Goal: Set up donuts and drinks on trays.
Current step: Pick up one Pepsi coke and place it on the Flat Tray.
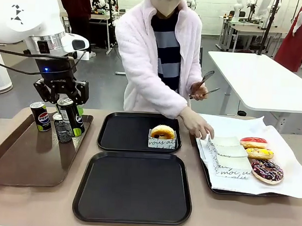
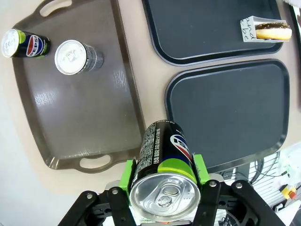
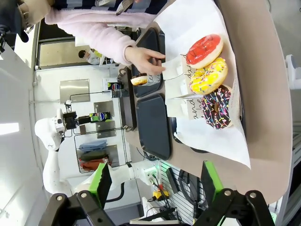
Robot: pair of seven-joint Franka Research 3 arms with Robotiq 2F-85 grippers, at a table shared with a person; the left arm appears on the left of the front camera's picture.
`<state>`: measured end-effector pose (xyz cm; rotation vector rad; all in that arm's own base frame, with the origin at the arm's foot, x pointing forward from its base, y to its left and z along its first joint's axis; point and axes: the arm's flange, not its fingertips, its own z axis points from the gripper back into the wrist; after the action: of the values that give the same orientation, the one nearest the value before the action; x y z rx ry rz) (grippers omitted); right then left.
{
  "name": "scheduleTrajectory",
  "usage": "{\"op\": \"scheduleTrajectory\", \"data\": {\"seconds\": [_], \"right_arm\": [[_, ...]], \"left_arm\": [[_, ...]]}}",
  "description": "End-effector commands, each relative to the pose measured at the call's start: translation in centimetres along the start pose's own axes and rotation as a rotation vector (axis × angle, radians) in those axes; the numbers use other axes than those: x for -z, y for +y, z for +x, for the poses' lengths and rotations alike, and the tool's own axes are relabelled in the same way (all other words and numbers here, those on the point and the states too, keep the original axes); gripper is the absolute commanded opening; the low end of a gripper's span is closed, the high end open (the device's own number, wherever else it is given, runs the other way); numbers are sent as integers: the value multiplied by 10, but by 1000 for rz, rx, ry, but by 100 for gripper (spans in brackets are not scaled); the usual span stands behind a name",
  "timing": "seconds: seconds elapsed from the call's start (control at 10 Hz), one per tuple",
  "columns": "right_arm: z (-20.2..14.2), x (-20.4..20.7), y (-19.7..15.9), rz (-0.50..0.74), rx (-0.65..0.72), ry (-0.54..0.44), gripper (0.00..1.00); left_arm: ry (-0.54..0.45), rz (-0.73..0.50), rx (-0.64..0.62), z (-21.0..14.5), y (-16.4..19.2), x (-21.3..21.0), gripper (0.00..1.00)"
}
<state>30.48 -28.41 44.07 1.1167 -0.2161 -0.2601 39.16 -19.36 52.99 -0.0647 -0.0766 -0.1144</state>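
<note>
My left gripper (image 1: pixel 69 108) is shut on a black drink can with a green band (image 1: pixel 72 117), lifted above the brown tray (image 1: pixel 23 157). In the left wrist view its green pads (image 2: pixel 126 175) clamp the can (image 2: pixel 164 165). A Pepsi can (image 1: pixel 39 116) and a grey can (image 1: pixel 61 128) stand on that tray. A sleeved donut (image 1: pixel 162 133) sits on the far black tray (image 1: pixel 122 134). The near black tray (image 1: pixel 133 187) is bare. My right gripper (image 3: pixel 156 188) is open, high over the table's right end. Red (image 3: pixel 204 50), yellow (image 3: pixel 208 75) and chocolate (image 3: pixel 217 106) donuts lie below it.
A paper-lined tray (image 1: pixel 288 184) at the right carries the three donuts and flat sleeves (image 1: pixel 230 156). The person's hand (image 1: pixel 198 127) rests on a sleeve at its left edge; the other hand holds tongs (image 1: pixel 205 80).
</note>
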Motion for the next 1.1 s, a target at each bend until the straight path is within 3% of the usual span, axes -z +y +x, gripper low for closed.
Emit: {"op": "scheduleTrajectory", "data": {"seconds": [0.0,0.1,0.3,0.6,0.7,0.8,1.0], "right_arm": [[0,0,0,16,-9,-4,100],[0,0,0,16,-9,-4,100],[0,0,0,16,-9,-4,100],[0,0,0,16,-9,-4,100],[0,0,0,16,-9,-4,100],[0,0,0,16,-9,-4,100],[0,0,0,16,-9,-4,100]], "left_arm": [[-4,-35,-9,3,-1,-5,58],[0,0,0,0,0,0,58],[20,-132,-94,35,-22,5,58],[-20,-212,-76,73,-52,28,58],[49,-183,-92,69,-47,25,58],[157,-109,-63,35,-26,1,58],[193,-94,136,-51,17,-43,58]]}}
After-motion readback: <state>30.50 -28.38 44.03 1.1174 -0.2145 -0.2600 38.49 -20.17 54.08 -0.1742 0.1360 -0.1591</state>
